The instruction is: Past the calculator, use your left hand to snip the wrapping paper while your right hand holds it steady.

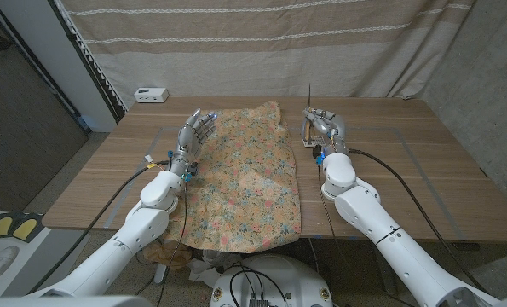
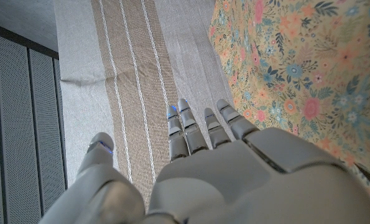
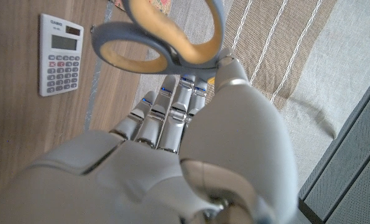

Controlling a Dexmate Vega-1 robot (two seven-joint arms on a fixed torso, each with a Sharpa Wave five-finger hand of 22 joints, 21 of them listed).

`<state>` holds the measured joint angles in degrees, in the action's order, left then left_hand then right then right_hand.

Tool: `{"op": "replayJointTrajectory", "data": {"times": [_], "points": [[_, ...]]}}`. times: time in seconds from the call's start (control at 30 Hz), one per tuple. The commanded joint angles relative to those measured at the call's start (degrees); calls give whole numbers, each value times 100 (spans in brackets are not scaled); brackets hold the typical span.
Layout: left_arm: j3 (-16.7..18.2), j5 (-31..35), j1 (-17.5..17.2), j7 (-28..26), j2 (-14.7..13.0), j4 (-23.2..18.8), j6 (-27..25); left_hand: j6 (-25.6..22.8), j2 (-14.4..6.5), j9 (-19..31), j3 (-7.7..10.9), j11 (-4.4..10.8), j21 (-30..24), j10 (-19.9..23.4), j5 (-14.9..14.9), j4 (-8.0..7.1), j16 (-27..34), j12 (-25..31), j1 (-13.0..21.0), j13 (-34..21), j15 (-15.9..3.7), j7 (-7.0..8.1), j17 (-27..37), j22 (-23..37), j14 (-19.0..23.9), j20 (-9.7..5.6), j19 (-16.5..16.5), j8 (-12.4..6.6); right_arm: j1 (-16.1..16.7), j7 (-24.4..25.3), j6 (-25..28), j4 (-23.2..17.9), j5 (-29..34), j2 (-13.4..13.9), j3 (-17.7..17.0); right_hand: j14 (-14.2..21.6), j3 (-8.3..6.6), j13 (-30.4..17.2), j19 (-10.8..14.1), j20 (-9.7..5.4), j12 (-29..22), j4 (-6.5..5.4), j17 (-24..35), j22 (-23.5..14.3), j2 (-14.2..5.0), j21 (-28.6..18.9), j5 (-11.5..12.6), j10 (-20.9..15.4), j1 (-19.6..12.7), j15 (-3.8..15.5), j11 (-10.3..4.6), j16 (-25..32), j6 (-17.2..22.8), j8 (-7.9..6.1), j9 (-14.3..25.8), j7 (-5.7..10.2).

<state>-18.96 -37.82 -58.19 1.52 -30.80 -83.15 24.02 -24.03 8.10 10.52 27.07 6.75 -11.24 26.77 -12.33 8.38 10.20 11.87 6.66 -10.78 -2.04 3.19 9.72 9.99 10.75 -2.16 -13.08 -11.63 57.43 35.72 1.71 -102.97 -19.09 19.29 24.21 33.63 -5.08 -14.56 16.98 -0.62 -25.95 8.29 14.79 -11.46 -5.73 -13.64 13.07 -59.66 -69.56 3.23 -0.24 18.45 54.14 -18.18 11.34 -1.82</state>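
The wrapping paper (image 1: 244, 175) — a floral sheet, crumpled at its far edge — lies down the middle of the wooden desk (image 1: 406, 170), its near end hanging over the front edge. The left hand (image 1: 195, 132) is at the sheet's far left corner, fingers (image 2: 191, 124) stretched out and a little apart, holding nothing. The right hand (image 1: 323, 126) is just beside the paper's right edge, and the scissors (image 3: 166, 37) — grey handles lined with yellow — sit at its fingertips; the right wrist view shows the handle loops against the thumb, though how firmly they are gripped cannot be told. A white calculator (image 3: 60, 62) lies on the desk near that hand. A small white box (image 1: 151, 95) sits at the far left corner, before a striped curtain (image 1: 279, 43).
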Motion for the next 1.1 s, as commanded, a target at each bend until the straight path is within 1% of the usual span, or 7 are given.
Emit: {"op": "replayJointTrajectory", "data": {"times": [0.03,0.17,0.47,0.67,0.7,0.8,1.1], "points": [[16,-29,22,64,10,45,61,53,-34,18,-3,20,-3,51,-23,-7,34,28,26,-32,-583,10,27,20,37,-290,-15,25,-62,-309,-555,306,-239,-13,12,-64,-68,-45,-63,-19,6,-27,6,5,-321,47,-3,-794,-307,949,-869,-18,575,-36,26,633],[7,-50,33,93,26,64,64,39,-35,18,-5,-11,-4,36,-24,-7,35,20,28,-32,-571,27,27,20,37,-298,-16,21,-78,-421,-621,344,-350,-5,10,-96,-78,-36,-64,-29,14,-27,6,7,-326,46,-4,-799,-313,964,-874,-28,568,-30,26,641],[18,-33,-11,92,-4,-2,93,30,-37,19,-10,-7,-3,46,-25,-6,37,21,32,-33,-577,31,27,20,43,-296,-15,19,-69,-557,-830,383,-491,-16,5,-143,-92,-34,-68,-48,26,-32,8,9,-337,46,-4,-795,-317,976,-901,-44,570,-26,27,668],[68,-50,-100,75,-88,-159,75,-12,-38,20,-12,-1,-2,56,-25,-5,34,24,35,-33,-574,42,27,20,38,-294,-12,4,-35,-666,-978,427,-649,-57,-7,-155,-103,-33,-74,-48,28,-31,8,9,-344,47,-3,-801,-325,985,-914,-48,571,-24,26,681],[75,-56,-111,70,-107,-195,52,-18,-39,21,-12,32,-1,57,-25,-4,34,23,38,-33,-571,46,27,20,36,-299,-11,2,-26,-673,-1005,432,-671,-67,-12,-156,-104,-33,-77,-47,27,-31,8,9,-345,48,-2,-803,-326,986,-920,-48,570,-23,26,681],[107,-101,-146,70,-178,-376,-26,-35,-41,21,-12,27,-1,48,-25,-2,34,19,42,-34,-574,42,26,20,37,-291,-11,-3,5,-742,-1099,442,-764,-83,-30,-160,-109,-35,-76,-41,32,-32,9,9,-347,47,-2,-795,-328,987,-922,-49,571,-22,25,684],[107,18,-84,69,-284,-569,-75,-77,-89,24,27,12,1,77,-29,22,34,27,120,-34,-577,42,23,18,41,-320,-7,-16,54,-869,-1222,456,-972,-96,-64,-188,-115,-29,-99,-25,38,-40,9,8,-341,52,-2,-807,-320,985,-952,-60,574,-18,24,724]]}}
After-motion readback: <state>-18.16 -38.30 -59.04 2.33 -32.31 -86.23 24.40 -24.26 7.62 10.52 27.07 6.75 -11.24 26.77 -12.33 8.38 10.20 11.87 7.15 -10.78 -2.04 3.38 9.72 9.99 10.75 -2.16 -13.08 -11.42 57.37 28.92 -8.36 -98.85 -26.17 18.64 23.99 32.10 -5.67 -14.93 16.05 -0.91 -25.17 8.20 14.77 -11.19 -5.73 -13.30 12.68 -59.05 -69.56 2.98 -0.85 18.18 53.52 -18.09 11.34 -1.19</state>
